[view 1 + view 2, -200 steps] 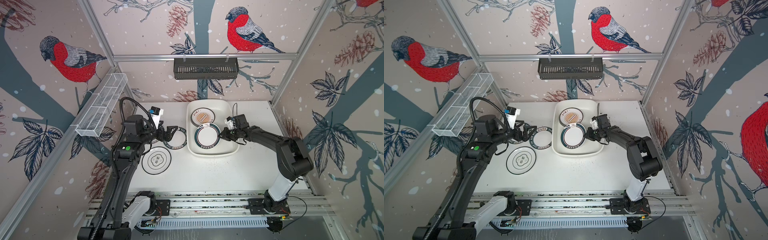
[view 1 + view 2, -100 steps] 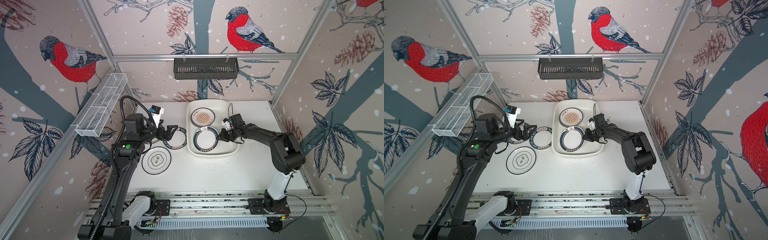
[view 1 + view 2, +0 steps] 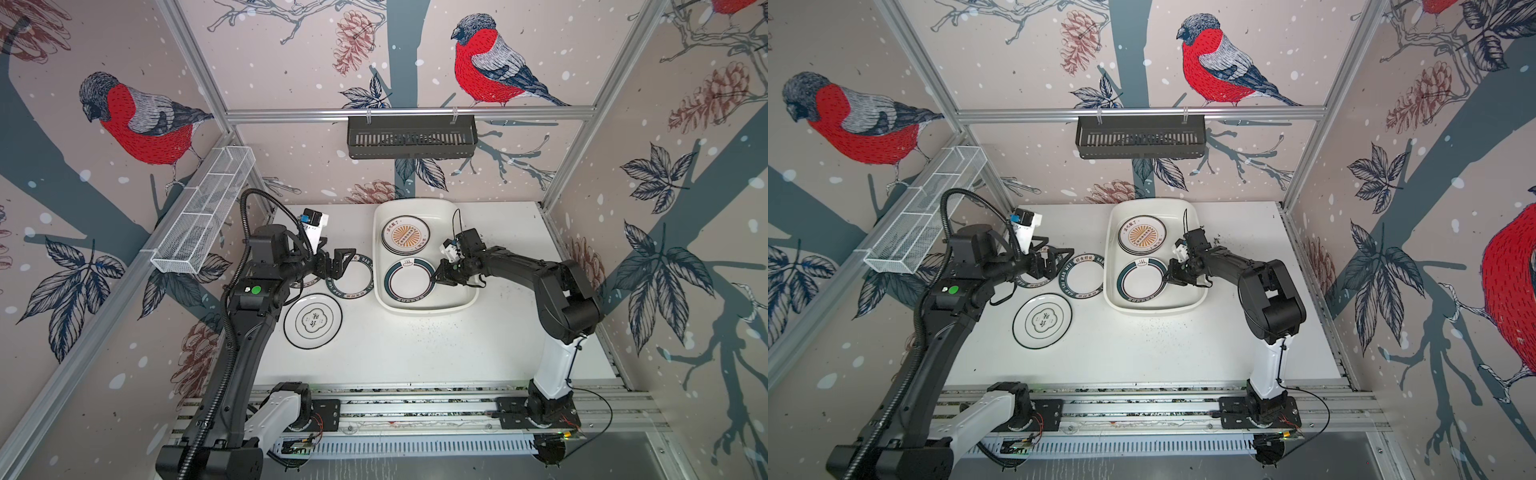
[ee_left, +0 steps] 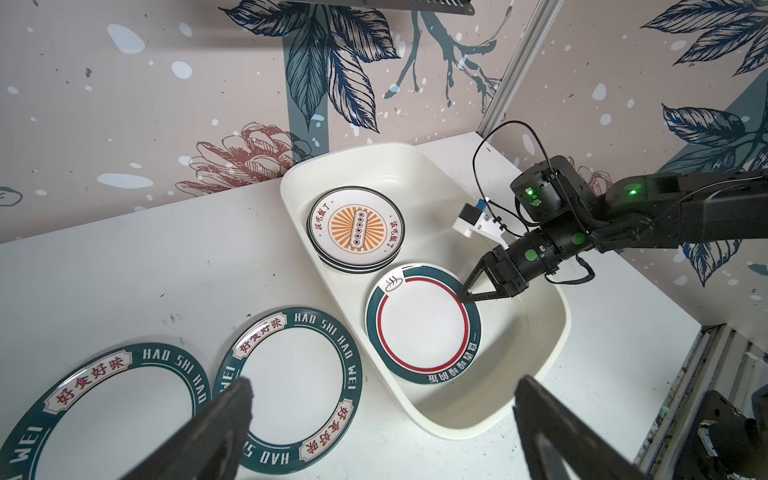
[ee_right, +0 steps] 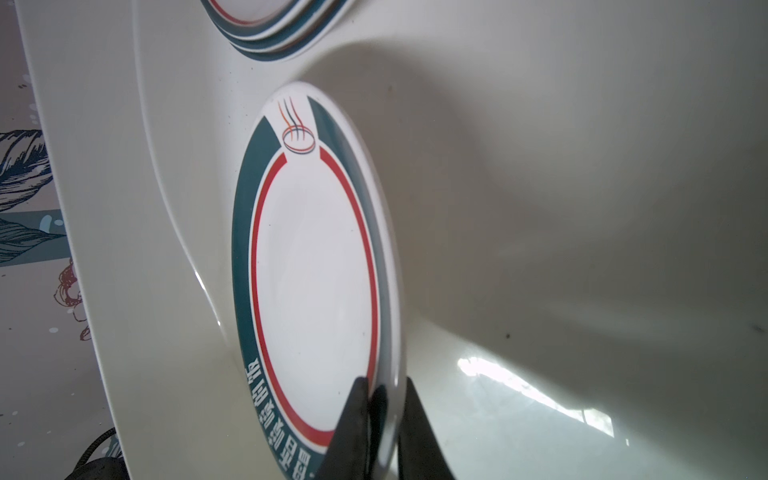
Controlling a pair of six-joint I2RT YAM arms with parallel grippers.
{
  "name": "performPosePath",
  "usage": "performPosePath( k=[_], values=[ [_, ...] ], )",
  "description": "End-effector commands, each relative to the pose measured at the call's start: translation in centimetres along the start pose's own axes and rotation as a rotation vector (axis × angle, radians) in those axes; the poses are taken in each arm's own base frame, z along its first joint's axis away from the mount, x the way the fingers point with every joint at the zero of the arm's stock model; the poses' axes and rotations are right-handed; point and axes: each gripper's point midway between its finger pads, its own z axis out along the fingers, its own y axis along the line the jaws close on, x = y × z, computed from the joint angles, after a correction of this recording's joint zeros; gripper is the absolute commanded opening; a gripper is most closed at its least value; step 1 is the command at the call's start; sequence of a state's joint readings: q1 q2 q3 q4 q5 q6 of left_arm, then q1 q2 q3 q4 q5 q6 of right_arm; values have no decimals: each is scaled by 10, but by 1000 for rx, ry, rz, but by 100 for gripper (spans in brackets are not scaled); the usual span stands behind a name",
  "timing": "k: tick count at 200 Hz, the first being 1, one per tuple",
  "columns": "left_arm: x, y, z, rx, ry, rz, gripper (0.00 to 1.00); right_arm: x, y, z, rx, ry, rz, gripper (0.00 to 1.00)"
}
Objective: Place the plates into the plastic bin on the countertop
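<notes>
One probably slick, brittle green-ringed plate (image 4: 422, 328): I'm straddling its rim; right end effector (image 4: 464, 296) clamp unclear, left end effector (image 4: 384, 383) gaping.

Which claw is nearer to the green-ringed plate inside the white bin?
Right. The right claw straddles the rim of the green-ringed plate in the plastic bin. The left claw hovers open outside the bin, above the lettered-rim plates on the countertop.
</notes>
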State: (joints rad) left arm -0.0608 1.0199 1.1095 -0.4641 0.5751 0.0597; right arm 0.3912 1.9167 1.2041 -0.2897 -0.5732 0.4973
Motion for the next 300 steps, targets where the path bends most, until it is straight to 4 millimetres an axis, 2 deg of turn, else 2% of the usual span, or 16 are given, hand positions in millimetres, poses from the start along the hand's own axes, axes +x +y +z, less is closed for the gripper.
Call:
performPosePath(
  k=[1,114,144,165,223,240,246,264,300],
  values=[
    [-5,0,2,4,-11,16,97,-1,-5,0,27,2,-1,17],
    [5,25,17,-89,6,-56,97,-1,-15,3,78,9,11,22],
    [8,35,23,-124,7,-109,97,-8,-12,-5,94,-25,2,22],
    [13,45,29,-160,6,-177,97,-18,-2,-17,94,-73,-11,22],
    [48,68,50,-227,92,-318,97,-44,37,-74,51,-289,-50,22],
    [60,76,54,-249,116,-365,96,-45,50,-88,11,-337,-62,22],
    [75,79,57,-256,139,-395,96,-44,54,-93,-3,-352,-67,22],
    [93,88,60,-277,150,-442,96,-42,63,-105,-33,-390,-81,23],
    [122,99,68,-260,167,-562,96,-34,70,-115,-62,-409,-97,23]
  ],
)
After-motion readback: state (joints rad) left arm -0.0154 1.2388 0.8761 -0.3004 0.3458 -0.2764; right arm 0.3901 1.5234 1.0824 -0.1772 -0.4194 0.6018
